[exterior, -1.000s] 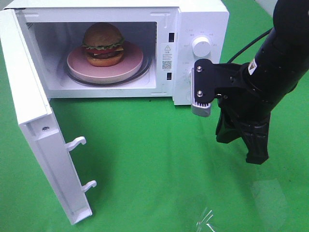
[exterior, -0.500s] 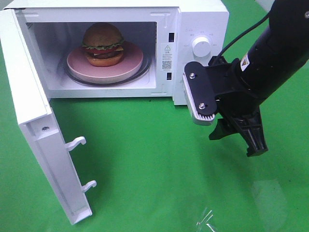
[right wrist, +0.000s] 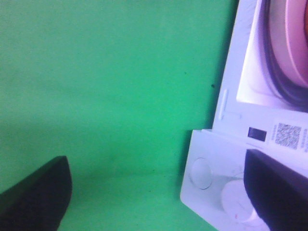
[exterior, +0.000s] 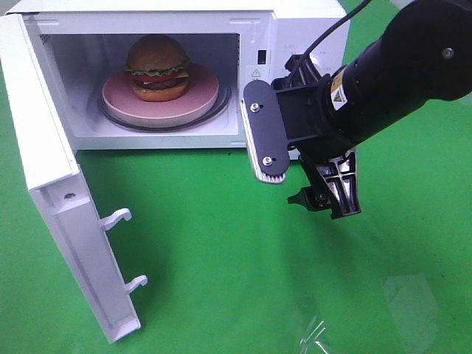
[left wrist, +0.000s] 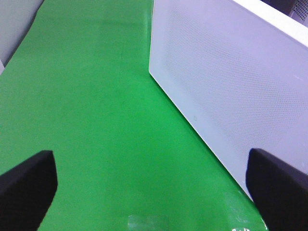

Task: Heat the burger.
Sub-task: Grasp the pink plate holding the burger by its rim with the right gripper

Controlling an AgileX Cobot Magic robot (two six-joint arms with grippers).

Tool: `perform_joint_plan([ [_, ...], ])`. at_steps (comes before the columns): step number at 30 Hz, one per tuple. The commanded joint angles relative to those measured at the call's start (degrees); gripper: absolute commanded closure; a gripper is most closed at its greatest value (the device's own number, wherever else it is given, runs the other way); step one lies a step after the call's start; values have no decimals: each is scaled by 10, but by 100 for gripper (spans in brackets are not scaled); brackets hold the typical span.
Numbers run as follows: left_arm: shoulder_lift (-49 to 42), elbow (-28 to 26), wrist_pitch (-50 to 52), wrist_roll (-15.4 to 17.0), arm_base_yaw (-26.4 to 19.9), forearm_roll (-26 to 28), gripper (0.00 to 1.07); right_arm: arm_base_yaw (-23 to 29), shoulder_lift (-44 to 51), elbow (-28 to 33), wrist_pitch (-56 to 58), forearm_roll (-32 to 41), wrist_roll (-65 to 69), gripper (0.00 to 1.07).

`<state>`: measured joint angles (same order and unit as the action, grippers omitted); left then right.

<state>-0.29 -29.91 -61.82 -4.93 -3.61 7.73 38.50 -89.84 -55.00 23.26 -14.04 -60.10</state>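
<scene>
Burger (exterior: 157, 68) on plate (exterior: 118, 98) (inside open microwave (exterior: 295, 18)).

Right arm (exterior: 413, 66): we note a black, rounded casing.
Right gripper (exterior: 297, 184): we see black fingers (exterior: 264, 133); one flat plate carries two silver screws.
Label (exterior: 338, 94): small, yellow.
Cable (exterior: 330, 29): black.

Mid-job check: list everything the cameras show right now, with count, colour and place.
microwave: one, white, at the back of the table
door: one, white, swung open on the left
burger: one, brown bun, on the plate inside the microwave
plate: one, pink, inside the microwave
table cover: one, green, under everything
left claw: one, black, open, over the cover
right claw: one, black, open, before the microwave's control panel
</scene>
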Motion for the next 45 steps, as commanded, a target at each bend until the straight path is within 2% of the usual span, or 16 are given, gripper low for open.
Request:
perform_joint_plan([
  [1, -9, 2, 5, -1, 0, 1, 7, 2, 2, -5, -30, -19, 13, 11],
  [11, -9, 2, 5, -1, 0, 1, 7, 2, -64, -64, -36, -19, 19, 14],
  [17, -9, 2, 5, -1, 0, 1, 7, 2, -132, -124, -53, -29, 20, 15],
  [45, -9, 2, 5, -1, 0, 1, 7, 2, -306, -327, -62, -28, 30, 19],
])
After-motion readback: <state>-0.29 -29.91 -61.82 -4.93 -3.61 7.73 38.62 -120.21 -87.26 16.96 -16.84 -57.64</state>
